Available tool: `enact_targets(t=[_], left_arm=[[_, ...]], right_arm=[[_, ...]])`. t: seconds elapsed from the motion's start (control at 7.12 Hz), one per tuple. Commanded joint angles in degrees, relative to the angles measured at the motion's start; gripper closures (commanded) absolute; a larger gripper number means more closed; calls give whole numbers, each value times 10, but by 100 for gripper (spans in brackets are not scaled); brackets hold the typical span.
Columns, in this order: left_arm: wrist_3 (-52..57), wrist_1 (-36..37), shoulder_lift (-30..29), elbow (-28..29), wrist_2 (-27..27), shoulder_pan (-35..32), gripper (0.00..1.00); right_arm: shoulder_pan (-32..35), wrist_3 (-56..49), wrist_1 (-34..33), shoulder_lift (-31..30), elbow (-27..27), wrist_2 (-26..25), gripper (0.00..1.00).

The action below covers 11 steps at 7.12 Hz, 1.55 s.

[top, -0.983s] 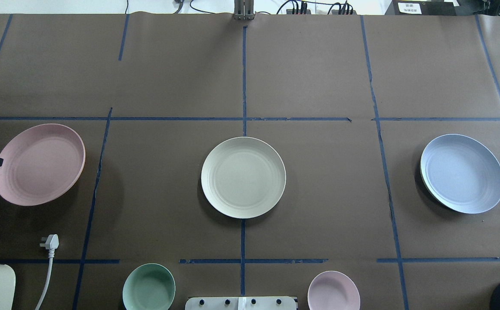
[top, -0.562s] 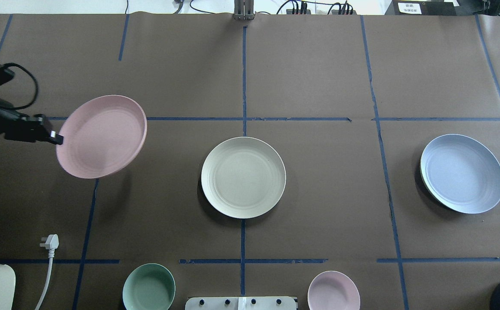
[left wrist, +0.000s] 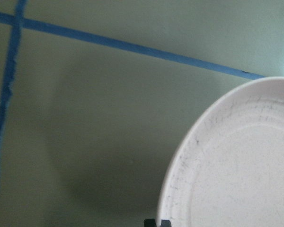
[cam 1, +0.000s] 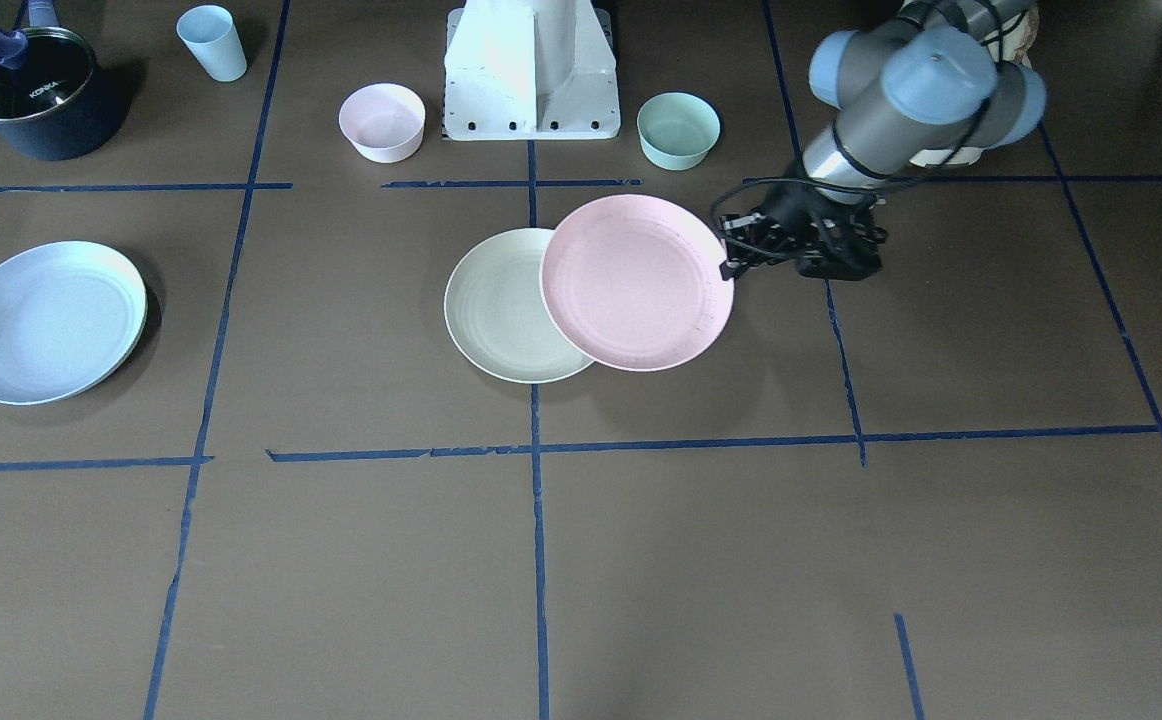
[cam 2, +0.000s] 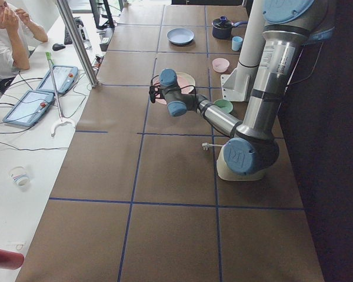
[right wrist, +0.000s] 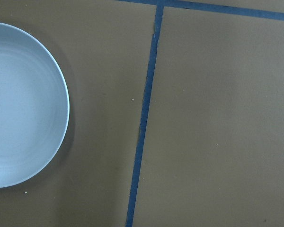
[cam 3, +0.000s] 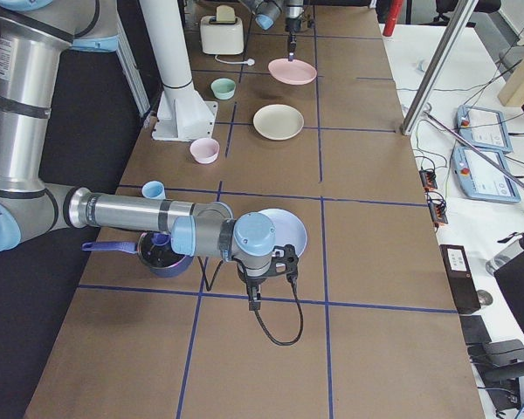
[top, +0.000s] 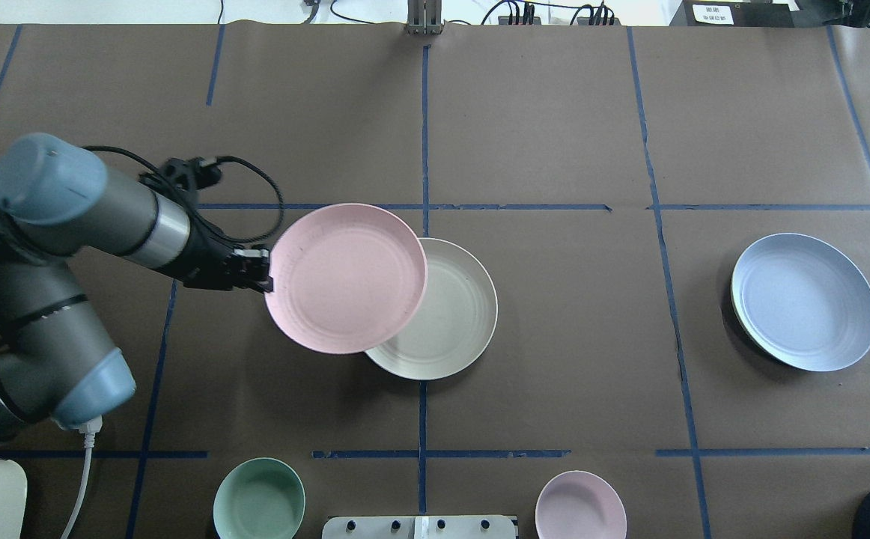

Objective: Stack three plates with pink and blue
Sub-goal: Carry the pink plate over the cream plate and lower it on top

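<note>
My left gripper (top: pixel 264 274) is shut on the left rim of the pale pink plate (top: pixel 345 277) and holds it above the table. The pink plate overlaps the left part of the cream-white plate (top: pixel 450 318), which lies at the table's centre. In the front-facing view the pink plate (cam 1: pixel 636 282) covers the cream plate's (cam 1: pixel 496 310) right side. The pale blue plate (top: pixel 804 301) lies flat at the right. It also shows in the right wrist view (right wrist: pixel 23 104). My right gripper (cam 3: pixel 255 298) shows only in the exterior right view, near the blue plate; it is open.
A mint-green bowl (top: pixel 259 498) and a small pink bowl (top: pixel 580 505) stand at the near edge beside the robot base. A white cable (top: pixel 75 494) lies at the near left. A dark pot (cam 1: pixel 36 95) and a blue cup (cam 1: pixel 212 42) stand on the right arm's side.
My left arm has carried the pink plate to the right, from the table's left edge to over the cream-white plate's left part. The other plates have not moved.
</note>
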Motion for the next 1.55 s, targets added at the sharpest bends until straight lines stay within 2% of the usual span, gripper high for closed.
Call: enact_targets(t=[0.0,0.42,0.56,0.84,0.98,1.12,1.4], left_arm=[[-34,92,-72,3,73,82,100],[-36,106,-103,44,77,82,100],[-36,105,-115,58,98,82,100],[-37,102,-119,66,99,82,100],[-37,103,-120,67,99,82,89],[-28,104,-117,67,101,82,1],[-3,129,-112,57,96,72,0]], right_arm=[[0,0,0,1,-1,0,0],[0,0,0,0,-1,1,0],[0,0,0,0,-1,1,0],[0,-1,0,0,0,1,0],[0,-1,0,1,-1,1,0],[0,0,0,1,0,1,0],[-1,0,20,4,3,12,0]])
